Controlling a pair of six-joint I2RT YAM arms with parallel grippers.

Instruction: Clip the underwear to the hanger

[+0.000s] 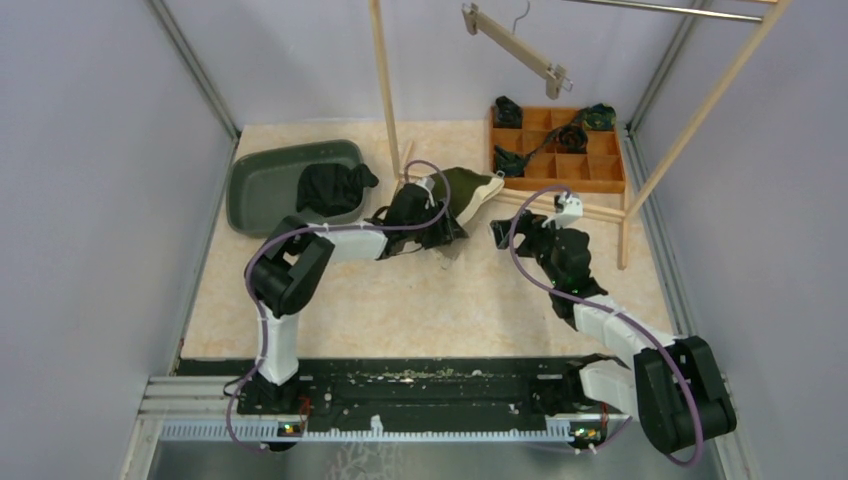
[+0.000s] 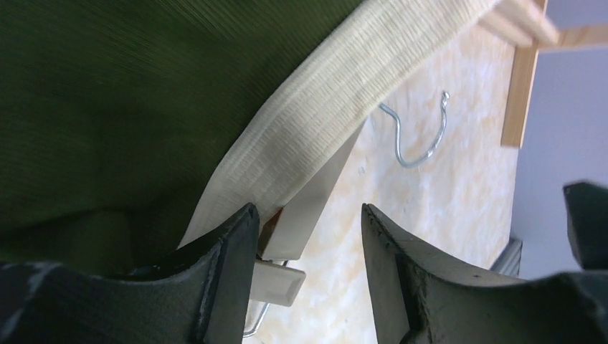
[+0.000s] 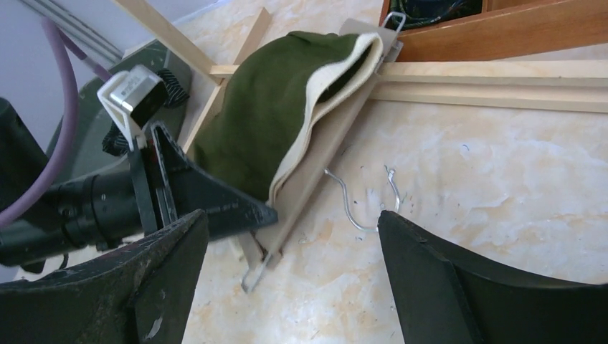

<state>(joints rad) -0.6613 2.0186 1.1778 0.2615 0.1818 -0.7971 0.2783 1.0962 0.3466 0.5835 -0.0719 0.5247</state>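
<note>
Underwear (image 3: 265,107) on hanger (image 3: 326,168); basin (image 1: 260,190) left

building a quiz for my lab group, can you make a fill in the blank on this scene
1. The underwear lying over the hanger is dark ____ with a cream waistband.
2. The garment in the grey tray is ____ in colour.
3. The right end effector has its jaws ____, holding nothing.
4. The hanger's metal hook lies on the ____.
Missing words: green; black; open; table.
</note>
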